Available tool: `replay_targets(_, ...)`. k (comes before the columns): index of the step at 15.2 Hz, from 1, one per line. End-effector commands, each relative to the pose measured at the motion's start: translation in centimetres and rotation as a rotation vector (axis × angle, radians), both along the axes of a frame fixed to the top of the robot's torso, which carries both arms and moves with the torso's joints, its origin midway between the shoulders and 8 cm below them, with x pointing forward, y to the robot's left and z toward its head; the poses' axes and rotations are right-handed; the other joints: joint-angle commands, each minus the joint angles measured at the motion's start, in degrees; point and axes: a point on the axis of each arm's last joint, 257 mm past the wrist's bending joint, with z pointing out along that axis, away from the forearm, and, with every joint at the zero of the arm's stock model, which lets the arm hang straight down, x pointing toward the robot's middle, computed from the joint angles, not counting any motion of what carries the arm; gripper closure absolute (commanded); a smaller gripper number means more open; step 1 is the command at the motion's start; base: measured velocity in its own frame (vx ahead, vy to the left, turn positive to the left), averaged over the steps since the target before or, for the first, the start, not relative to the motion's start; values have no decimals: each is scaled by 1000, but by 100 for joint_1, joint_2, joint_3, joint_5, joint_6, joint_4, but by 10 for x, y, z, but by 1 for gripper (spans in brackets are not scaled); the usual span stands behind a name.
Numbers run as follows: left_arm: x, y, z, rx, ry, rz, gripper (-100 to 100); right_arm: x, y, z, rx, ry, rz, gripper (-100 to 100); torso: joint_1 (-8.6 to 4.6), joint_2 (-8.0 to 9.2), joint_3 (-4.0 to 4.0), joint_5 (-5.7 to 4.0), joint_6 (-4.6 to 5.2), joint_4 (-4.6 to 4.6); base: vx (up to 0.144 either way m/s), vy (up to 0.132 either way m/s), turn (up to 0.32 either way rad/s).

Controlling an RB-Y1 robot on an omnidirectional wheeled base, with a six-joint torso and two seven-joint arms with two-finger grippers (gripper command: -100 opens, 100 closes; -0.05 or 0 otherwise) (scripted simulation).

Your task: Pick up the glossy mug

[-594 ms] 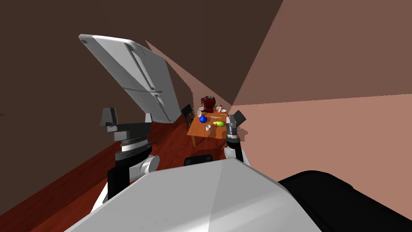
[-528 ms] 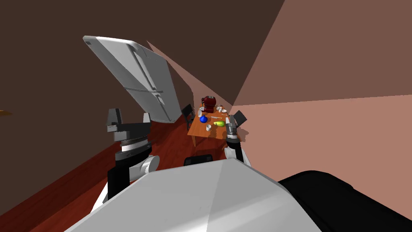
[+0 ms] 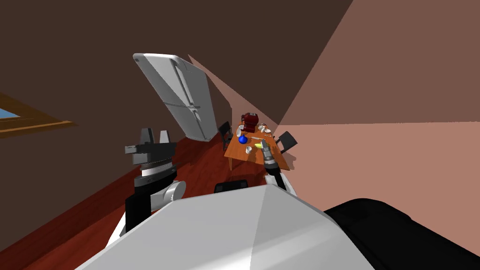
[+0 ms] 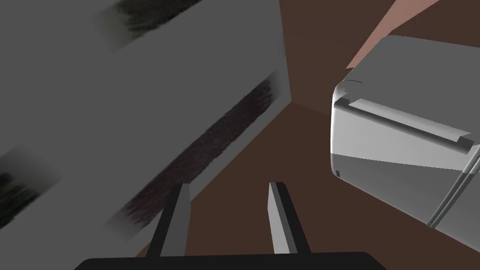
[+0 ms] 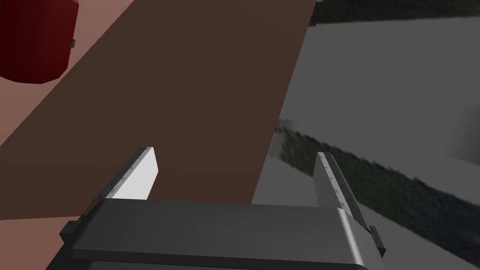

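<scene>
Far ahead stands a small orange-brown table (image 3: 236,150) with a white mug (image 3: 248,149) near its front and more white cups by a dark red appliance (image 3: 251,122); which one is glossy I cannot tell. My left gripper (image 3: 154,137) is raised at the left, far from the table, its fingers (image 4: 180,211) narrowly apart with nothing between them. My right gripper (image 3: 266,148) is held up in line with the table's right side, well short of it. Its fingers (image 5: 140,171) stand wide open and empty.
A tall grey fridge (image 3: 187,101) stands left of the table against the dark wall and also appears beside my left gripper (image 4: 403,154). A blue round thing (image 3: 243,139) and a yellow-green thing (image 3: 258,146) lie on the table. Dark chairs (image 3: 226,130) (image 3: 287,140) flank it. Red-brown floor leads there.
I have turned: the fridge and table slid right and a window frame came in at the left. My left gripper's fingers have drawn closer together.
</scene>
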Motion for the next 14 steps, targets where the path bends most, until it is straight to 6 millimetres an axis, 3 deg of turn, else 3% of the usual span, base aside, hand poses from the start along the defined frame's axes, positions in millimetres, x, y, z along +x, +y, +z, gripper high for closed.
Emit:
replay_targets(1, 0, 0, 0, 0, 0, 0, 0, 0, 0, -18, -50, 36, 4, -100, 0, 0, 0, 0, 0, 0, 24, 63, 137)
replay_targets(6, 0, 0, 0, 0, 0, 0, 0, -1, -13, -80, -234, 157, 12, -100, -10, -2, -1, -2, 0, 0, 28, 54, 206)
replay_targets(8, 0, 0, 0, 0, 0, 0, 0, -1, -16, -86, -245, 172, 15, -100, -11, -1, -1, -2, 1, 0, 26, 34, 120)
replay_targets(11, 0, 0, 0, 0, 0, 0, 0, -9, -30, -126, -380, 247, 24, -100, -18, 0, 0, -4, 1, 0, 29, 32, 209)
replay_targets(13, 0, 0, 0, 0, 0, 0, 0, -10, -36, -137, -395, 273, 24, -100, -19, -4, -2, -4, 1, -1, 35, 27, 134)
replay_targets(14, 0, 0, 0, 0, 0, 0, 0, -15, -46, -154, -469, 307, 33, -100, -20, -2, -1, -4, 4, -1, 29, 36, 197)
